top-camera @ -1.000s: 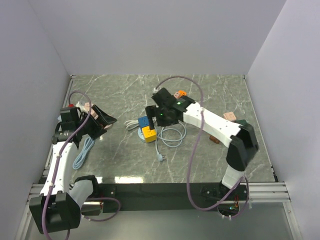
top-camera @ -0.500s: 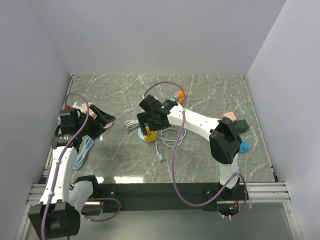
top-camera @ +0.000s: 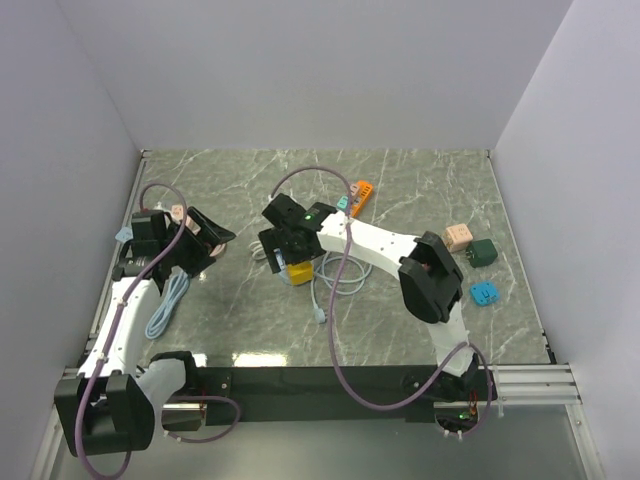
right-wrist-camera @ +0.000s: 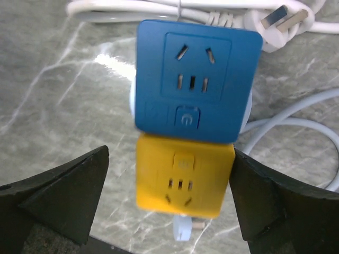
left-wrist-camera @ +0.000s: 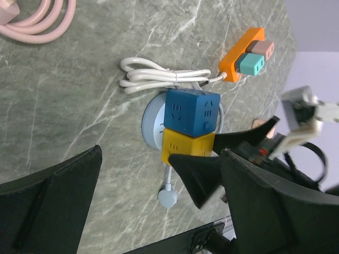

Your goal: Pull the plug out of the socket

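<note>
A blue cube socket [right-wrist-camera: 193, 79] and a yellow cube socket [right-wrist-camera: 183, 177] sit pressed together on a pale blue round base [left-wrist-camera: 151, 124]. My right gripper [right-wrist-camera: 169, 174] hovers right over them, open, with one finger on each side of the yellow cube and not touching it. From above, the right gripper [top-camera: 287, 243] hides the blue cube; the yellow cube [top-camera: 298, 270] shows below it. A pale plug [right-wrist-camera: 183, 230] on a thin cord lies just past the yellow cube. My left gripper [top-camera: 205, 240] is open and empty at the left, facing the cubes [left-wrist-camera: 192, 112] from a distance.
An orange power strip [top-camera: 360, 193] with its bundled white cable [left-wrist-camera: 159, 79] lies behind the cubes. A white plug [right-wrist-camera: 275, 24] rests beside the blue cube. A pink cable [left-wrist-camera: 37, 21] and a light blue cable [top-camera: 165, 305] lie at the left. Small pink [top-camera: 458, 236], green [top-camera: 485, 251] and blue [top-camera: 484, 292] cubes lie at the right.
My right arm has swung left and its gripper has come down over the stacked cubes, staying open. The left arm has barely shifted.
</note>
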You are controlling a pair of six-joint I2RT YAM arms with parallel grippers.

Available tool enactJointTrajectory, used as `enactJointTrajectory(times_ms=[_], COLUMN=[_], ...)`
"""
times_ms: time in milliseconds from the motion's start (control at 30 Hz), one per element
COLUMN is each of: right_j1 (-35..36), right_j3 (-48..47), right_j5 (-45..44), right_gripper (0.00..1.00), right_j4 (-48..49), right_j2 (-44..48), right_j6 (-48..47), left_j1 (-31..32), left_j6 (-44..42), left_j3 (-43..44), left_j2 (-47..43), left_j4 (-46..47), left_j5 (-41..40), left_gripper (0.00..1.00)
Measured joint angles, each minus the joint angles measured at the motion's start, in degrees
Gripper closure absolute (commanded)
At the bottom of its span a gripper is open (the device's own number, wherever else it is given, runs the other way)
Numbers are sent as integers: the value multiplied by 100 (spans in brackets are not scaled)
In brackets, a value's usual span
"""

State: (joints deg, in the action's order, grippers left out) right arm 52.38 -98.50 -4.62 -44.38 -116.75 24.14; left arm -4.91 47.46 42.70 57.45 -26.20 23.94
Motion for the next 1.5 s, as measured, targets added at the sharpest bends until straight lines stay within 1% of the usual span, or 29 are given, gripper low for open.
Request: enactJointTrajectory(times_ms=[100,133,200,233,267,300,333,400,433,567,800,933,1033,1267,1367,1400,1467,1500], right_j1=[15,15,13,4,4,9,9,9,4,-111,-682,-997,-1115,-1073,-1062,-1062,-1060,-1064], right_j3=[-70,-46,59,103,122,146,170,232,254,385,916,1211,1576,2041,2186,2212,2262,2302], right_j5=[-76,-85,-101,-90,-96,-107,-103,-87,-74,229,1648,2214,2546,3038,3161,3152,3141,3139], right_gripper=[17,28,38,47,52,64,71,86,100,100,100,100,100,100,100,100,100,100], right_j4=[-7,-11,15,61,87,125,155,210,232,352,739,1283,1650,2129,2280,2286,2299,2328], right_j2=[-210,-260,-297,-297,-291,-280,-269,-223,-208,-85,444,621,800,1071,1204,1239,1248,1248], right_j6=[22,31,70,107,125,149,162,177,175,267,935,1349,1600,1860,1943,1947,1965,1976], left_j1=[35,42,50,50,50,50,50,68,83,330,1281,1703,1843,1954,2046,2070,2155,2216], left_j6=[-2,-4,-13,-20,-20,-24,-24,-26,-28,-74,-48,118,254,566,616,660,719,739], left_j3=[0,0,-9,-28,-44,-74,-103,-197,-243,-415,-634,-704,-737,-826,-824,-824,-800,-785], left_j2=[4,0,-7,-22,-37,-63,-76,-96,-96,-52,437,614,710,811,968,1040,1167,1222], left_j4=[59,74,105,136,151,173,179,205,214,280,525,654,852,1226,1329,1375,1486,1519], left_j5=[-4,-4,-4,-4,-4,-4,-4,-2,-2,-26,-208,-393,-476,-739,-839,-863,-890,-938], left_gripper=[1,1,1,1,1,1,1,1,1,0,1,1,2,3,8,13,17,22])
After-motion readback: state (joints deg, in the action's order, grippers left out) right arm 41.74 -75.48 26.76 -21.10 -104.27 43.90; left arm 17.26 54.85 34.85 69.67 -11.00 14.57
